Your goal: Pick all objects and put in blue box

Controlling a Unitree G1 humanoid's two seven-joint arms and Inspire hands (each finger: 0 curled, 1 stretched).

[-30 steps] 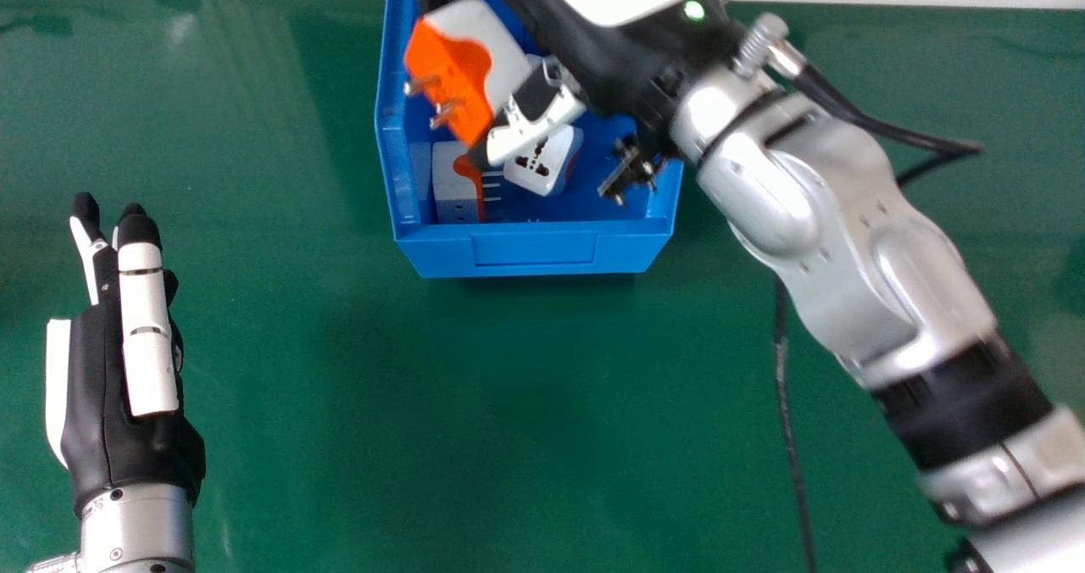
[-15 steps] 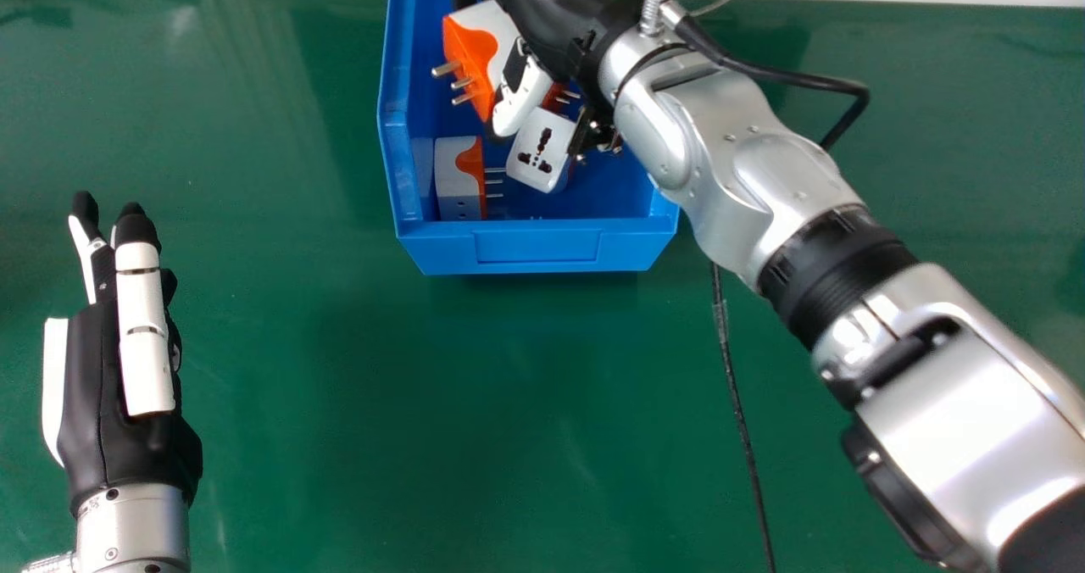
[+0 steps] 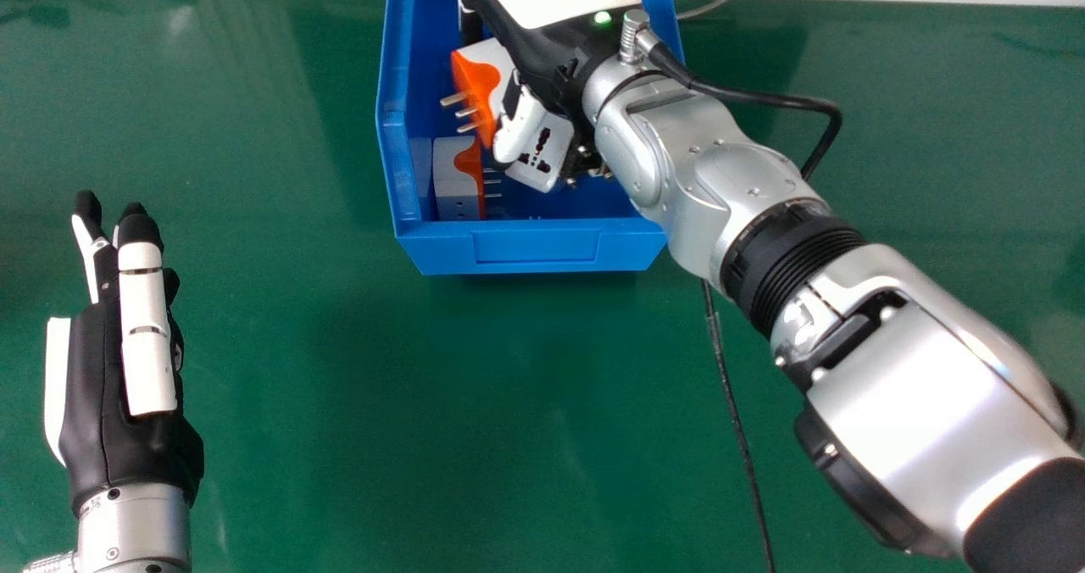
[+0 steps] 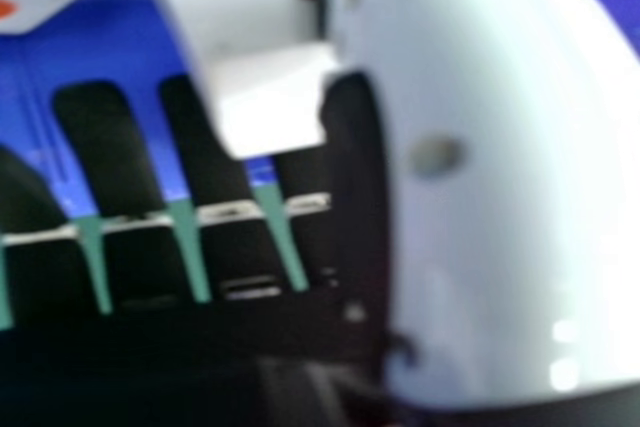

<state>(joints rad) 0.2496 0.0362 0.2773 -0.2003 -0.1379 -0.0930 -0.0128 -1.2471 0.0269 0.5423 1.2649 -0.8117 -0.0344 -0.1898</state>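
Though tilted, orange-white adapter (image 3: 481, 80) between fingers (image 3: 520, 125)

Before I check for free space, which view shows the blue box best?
The head view, since the blue box shows its front wall, side walls and adapters inside. The right hand view gives patches of its interior around the right hand.

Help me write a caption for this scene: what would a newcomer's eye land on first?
Most likely the big silver right arm, slanting in from the head view's lower right to the blue box at the top middle. Next, perhaps, the bright orange and white plug in the right hand, inside the box, its pins pointing left. Then the left hand, open over the green table at the left.
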